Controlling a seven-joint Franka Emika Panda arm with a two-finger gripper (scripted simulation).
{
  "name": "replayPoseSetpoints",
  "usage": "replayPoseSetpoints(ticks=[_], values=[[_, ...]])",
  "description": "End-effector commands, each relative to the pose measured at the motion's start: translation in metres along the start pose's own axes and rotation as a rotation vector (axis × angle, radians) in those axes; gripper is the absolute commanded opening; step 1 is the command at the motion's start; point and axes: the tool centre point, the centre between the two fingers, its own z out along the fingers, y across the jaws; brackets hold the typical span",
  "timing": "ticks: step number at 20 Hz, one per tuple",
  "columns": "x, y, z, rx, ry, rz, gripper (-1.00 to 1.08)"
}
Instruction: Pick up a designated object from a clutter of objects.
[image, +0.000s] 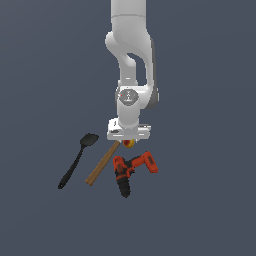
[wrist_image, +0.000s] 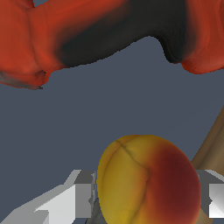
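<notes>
— Yellow-orange peach (wrist_image: 146, 181) sits between my claw (wrist_image: 146, 197) fingers (wrist_image: 81, 194), beside the hammer (image: 102, 164) and drill (image: 131, 172)?

— Yes. I can't tell whether they're pinching it yet. Looks light, smooth, rounded; I'd squeeze across its widest middle.

The ball (wrist_image: 146, 181) is showing yellow-orange with a red patch; the drill (image: 131, 171) red-orange and black; the spatula (image: 77, 159) black; the hammer (image: 102, 164) brown-handled; the arm (image: 131, 65) white.

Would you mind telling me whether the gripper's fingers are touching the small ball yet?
Cannot tell. In the wrist view the fingers flank the ball closely, but its bulge overlaps their inner edges, so neither contact nor a gap shows plainly.
</notes>
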Motion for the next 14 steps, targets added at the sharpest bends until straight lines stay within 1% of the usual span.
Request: replayPoseSetpoints(ticks=[1,8,14], values=[[0.0,-0.001,-0.003,0.0,0.001,0.0,-1.0],[-0.001,-0.013,-0.027,0.0,0.001,0.0,-1.0],[-0.002,-0.033,-0.066,-0.001,0.001,0.0,-1.0]])
